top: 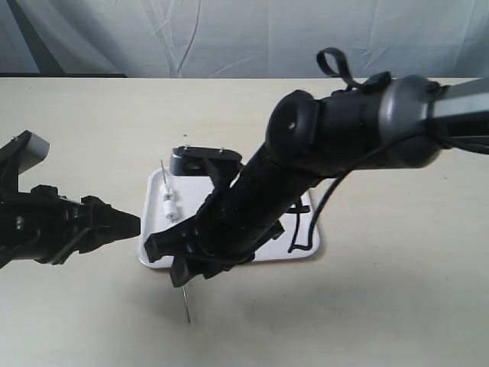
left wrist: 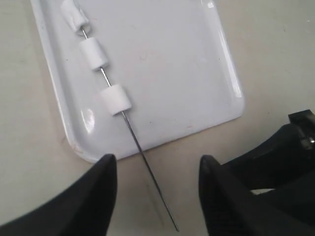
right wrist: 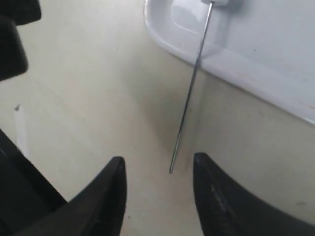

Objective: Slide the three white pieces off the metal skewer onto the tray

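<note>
The white tray (top: pixel 306 246) lies mid-table. The metal skewer (top: pixel 188 307) rests slanted across the tray's left end, and its free end pokes past the front rim onto the table. The three white pieces (left wrist: pixel 115 100), (left wrist: pixel 94 53), (left wrist: pixel 74 14) are threaded on the skewer (left wrist: pixel 147 167) over the tray (left wrist: pixel 187 73). My left gripper (left wrist: pixel 157 162) is open, and the bare skewer end lies beyond its fingers (left wrist: pixel 96 196) without touching them. My right gripper (right wrist: pixel 158 162) is open too, just short of the skewer (right wrist: pixel 189 98) tip. In the exterior view the left gripper (top: pixel 136 224) sits left of the tray and the right gripper (top: pixel 170 261) covers its front left corner.
My right arm (top: pixel 306 153) reaches across the tray from the right and hides much of it. A black piece of that arm shows over the tray's right part. Bare beige table (top: pixel 382 321) surrounds the tray, and a grey curtain hangs behind.
</note>
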